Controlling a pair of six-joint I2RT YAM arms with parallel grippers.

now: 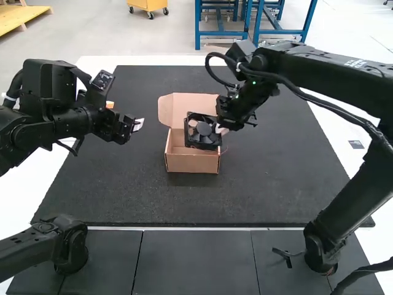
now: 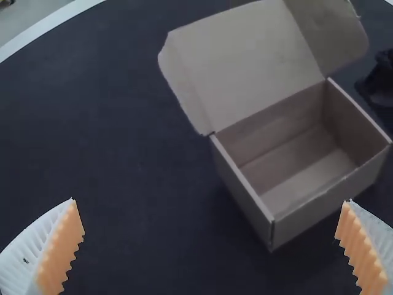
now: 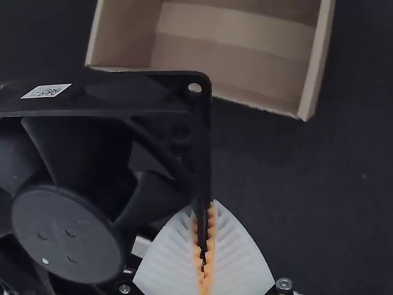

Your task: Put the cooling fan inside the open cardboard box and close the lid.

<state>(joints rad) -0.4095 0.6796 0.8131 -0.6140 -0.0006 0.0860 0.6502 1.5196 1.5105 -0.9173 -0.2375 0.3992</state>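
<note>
One edge of the fan (image 3: 104,160) is pinched tight in the right gripper (image 3: 202,215), with the box (image 3: 233,37) open just below it. Judging by this, the placing step is in hand: lower the fan straight in, then release. Farther off, the left gripper (image 1: 126,126) hangs wide open and empty.

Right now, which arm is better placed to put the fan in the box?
Likely the right: the right gripper grips the fan beside the open box, while the left gripper sits open and empty.

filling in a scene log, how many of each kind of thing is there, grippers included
fan: 1
cardboard box: 1
grippers: 2 (left gripper, right gripper)
total: 4
</note>
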